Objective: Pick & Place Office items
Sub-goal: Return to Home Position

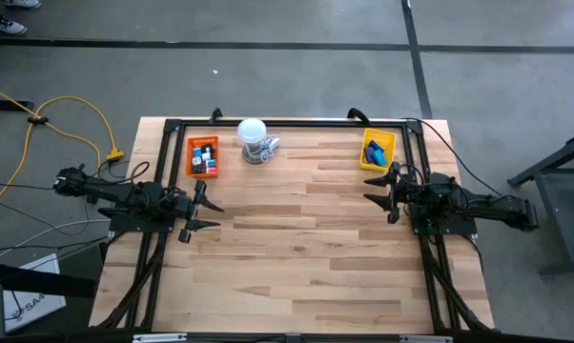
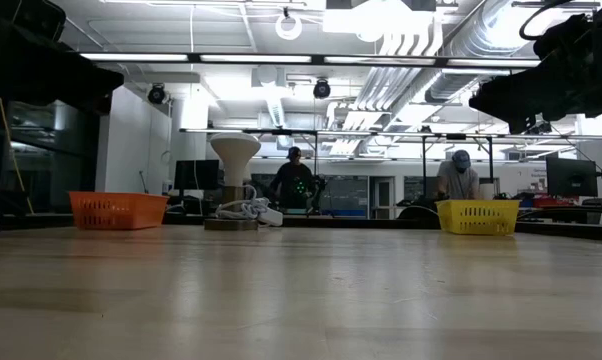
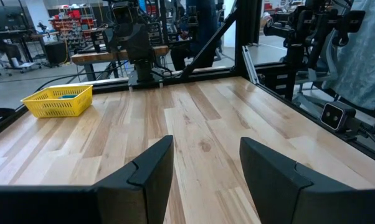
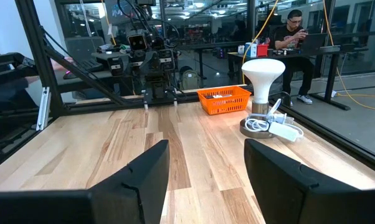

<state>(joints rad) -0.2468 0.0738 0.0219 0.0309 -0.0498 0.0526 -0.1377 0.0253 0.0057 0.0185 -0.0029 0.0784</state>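
Observation:
The office items lie in two trays at the table's far side. Small red, black, teal and white bits fill the orange tray [image 1: 203, 156], also seen as the orange tray [image 4: 224, 99]. Blue and teal blocks lie in the yellow tray [image 1: 378, 151], which shows as the yellow tray [image 3: 58, 101] too. My left gripper [image 1: 205, 211] hovers open above the table's left part, fingers pointing right. My right gripper [image 1: 379, 189] hovers open above the right part, just near of the yellow tray, fingers pointing left. Neither holds anything.
A white round-topped lamp-like object [image 1: 254, 139] with a coiled white cable stands on its base between the trays at the far edge. A black frame [image 1: 287, 122] borders the table. Bare wood [image 1: 297, 248] spreads between the arms and toward the near edge. People sit in the room beyond.

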